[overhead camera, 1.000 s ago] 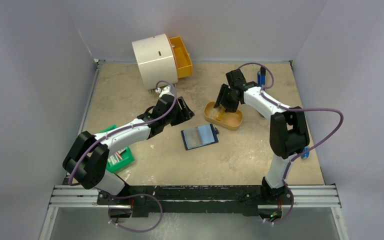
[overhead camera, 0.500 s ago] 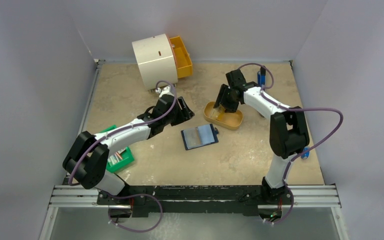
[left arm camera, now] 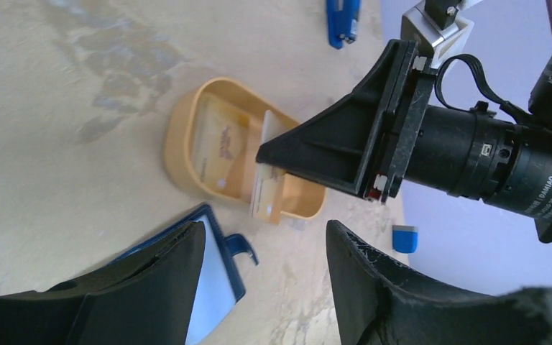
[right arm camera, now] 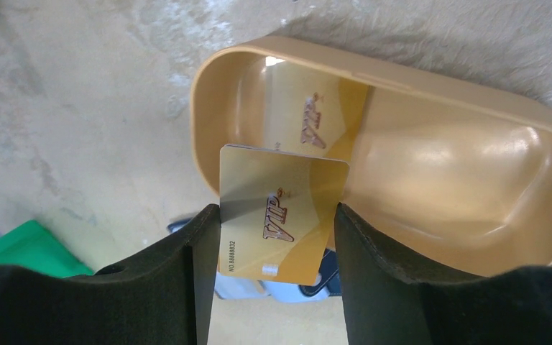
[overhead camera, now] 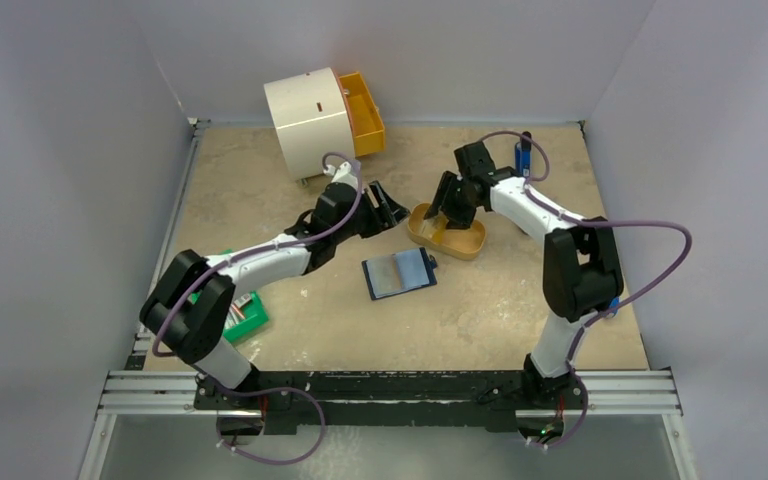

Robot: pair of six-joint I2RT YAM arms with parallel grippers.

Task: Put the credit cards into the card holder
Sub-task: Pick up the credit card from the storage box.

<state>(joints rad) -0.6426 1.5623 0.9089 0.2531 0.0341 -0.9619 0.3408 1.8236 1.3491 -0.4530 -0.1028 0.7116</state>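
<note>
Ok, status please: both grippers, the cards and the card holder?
Right gripper shut on one credit card, over the orange tray. Left gripper open, empty, close beside the tray. Second card lying in tray; card holder open on table.

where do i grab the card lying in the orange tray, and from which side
Probably by its two opposite edges, coming straight down: the loose card lies flat, face up, on the floor of the tray, whose raised walls block a sideways approach. The right pincer holds a second card edge to edge.
</note>
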